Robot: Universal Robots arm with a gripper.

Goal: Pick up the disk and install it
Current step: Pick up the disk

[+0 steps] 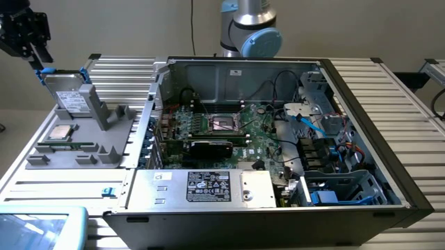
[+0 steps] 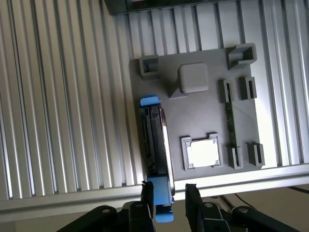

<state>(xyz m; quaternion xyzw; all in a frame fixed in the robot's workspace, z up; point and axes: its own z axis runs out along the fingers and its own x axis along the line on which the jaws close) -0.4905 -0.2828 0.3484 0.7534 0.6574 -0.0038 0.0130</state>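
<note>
Presently: disk [image 2: 155,140] upright on grey holder [image 2: 203,121], its blue end straddled loosely by the spread tool [image 2: 169,195].

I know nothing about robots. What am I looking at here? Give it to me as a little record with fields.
Disk: standing on edge in the grey holder, not yet lifted
Hand: open, straddling the disk's blue end tab
Also in holder: square silver chip, thin green memory stick
Computer case: lid off, at the exterior view's right of the holder
Table: ribbed metal slats
</note>
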